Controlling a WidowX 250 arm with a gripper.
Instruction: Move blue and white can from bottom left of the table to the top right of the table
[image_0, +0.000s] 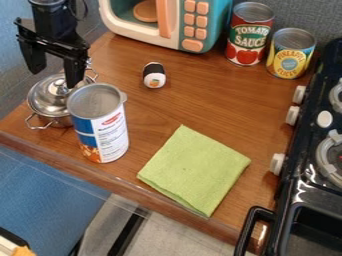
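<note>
- We see the gripper at the upper left, hanging over the lidded metal pot, its two fingers spread well apart.
- We find the blue and white can standing upright on the left part of the wooden table, near the front edge and just beside the pot; its plain metal top faces up.
- To the right of that can, we have a folded green cloth lying flat, turned at a slant.
- Farther back, between the pot and the toy microwave, we spot a small black and white object.
- The microwave stands at the back, and on it we make out an orange handle and orange buttons.
- At the back right, we see a red and green can and, just beside it, a shorter yellow and blue can, both upright.
- Along the right side, we have the black stove with white knobs facing the table.
</note>
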